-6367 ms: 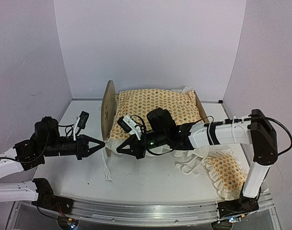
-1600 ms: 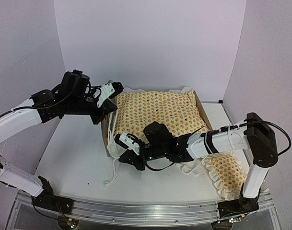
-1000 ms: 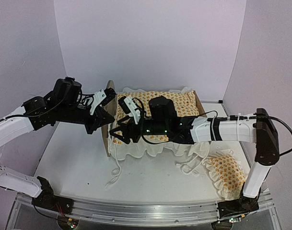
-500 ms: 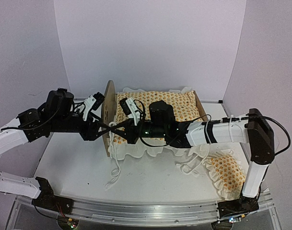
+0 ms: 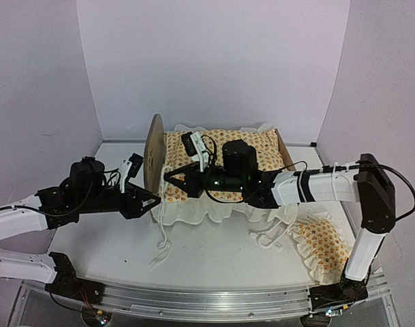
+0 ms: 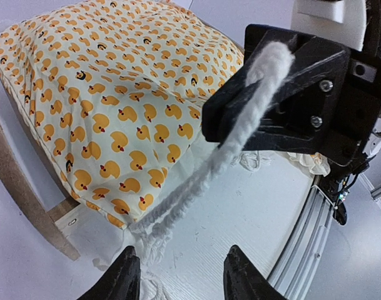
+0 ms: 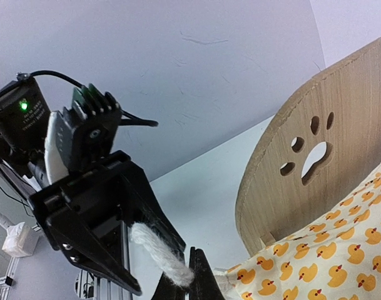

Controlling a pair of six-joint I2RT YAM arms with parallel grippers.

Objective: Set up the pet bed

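The pet bed's light-wood end board (image 5: 152, 153) with its paw-print cutout (image 7: 315, 153) stands at the left. A duck-patterned ruffled quilt (image 5: 255, 146) covers the bed and hides the mattress. My right gripper (image 5: 170, 178) reaches across the quilt's near left corner. It is shut on the quilt's white braided cord (image 7: 160, 255), which also runs taut down to the quilt corner in the left wrist view (image 6: 203, 178). My left gripper (image 5: 156, 201) sits beside the end board, open and holding nothing, with its fingertips (image 6: 124, 278) well above the table.
A small matching ruffled pillow (image 5: 323, 248) lies at the near right beside the right arm's base. Loose white cord (image 5: 163, 238) trails on the table in front of the bed. White walls close in the left, back and right.
The left gripper opened and let go of the cord. The right gripper shut on the cord and holds it by the end board.
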